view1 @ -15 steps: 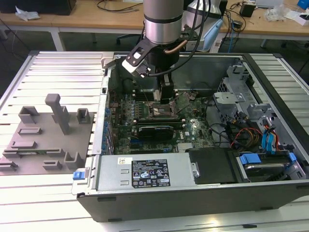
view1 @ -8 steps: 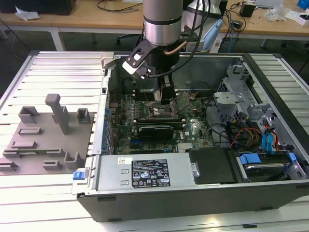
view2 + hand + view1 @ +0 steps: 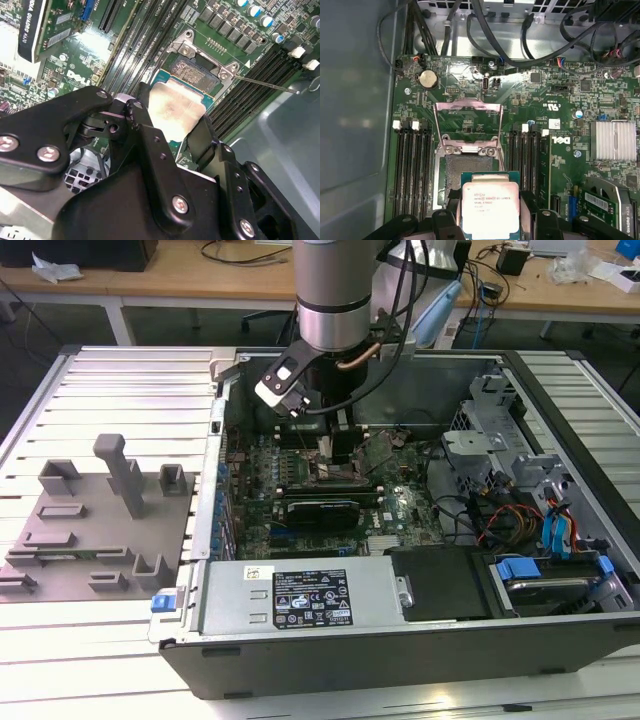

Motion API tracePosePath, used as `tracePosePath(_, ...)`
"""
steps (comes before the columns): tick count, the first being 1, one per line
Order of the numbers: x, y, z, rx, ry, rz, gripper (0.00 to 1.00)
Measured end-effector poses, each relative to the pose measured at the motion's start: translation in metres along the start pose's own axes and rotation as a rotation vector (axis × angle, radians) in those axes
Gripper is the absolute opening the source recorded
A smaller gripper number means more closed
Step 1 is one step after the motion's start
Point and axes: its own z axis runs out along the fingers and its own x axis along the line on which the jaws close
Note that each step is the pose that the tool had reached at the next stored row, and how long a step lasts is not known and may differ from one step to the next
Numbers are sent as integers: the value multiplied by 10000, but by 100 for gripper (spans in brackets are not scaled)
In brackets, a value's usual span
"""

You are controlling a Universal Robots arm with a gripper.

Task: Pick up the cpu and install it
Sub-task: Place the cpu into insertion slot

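Note:
The cpu (image 3: 490, 206), a small square chip with a pale silvery top on a green edge, is held between the black fingers (image 3: 451, 201) of my gripper (image 3: 490, 212), which is shut on it. The cpu (image 3: 176, 106) hangs just above and partly over the open socket (image 3: 196, 75) of the green motherboard (image 3: 560, 150). The socket (image 3: 470, 172) has its metal load frame (image 3: 467, 125) flipped up. In the exterior view my gripper (image 3: 335, 448) reaches down into the open computer case, over the middle of the board.
Memory slots (image 3: 412, 165) flank the socket on both sides. A graphics card (image 3: 320, 510) lies just in front of it. The power supply (image 3: 300, 602), drive cage (image 3: 480, 435) and loose cables (image 3: 500, 515) crowd the case. A grey tray (image 3: 60, 540) with blocks stands on the exterior view's left.

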Motion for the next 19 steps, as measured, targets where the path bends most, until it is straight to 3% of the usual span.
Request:
tracePosePath(5,3,-7,59,1,-2,1,55)
tracePosePath(16,69,-9,111,1,-2,0,55)
tracePosePath(19,99,-13,152,11,-38,-4,55)
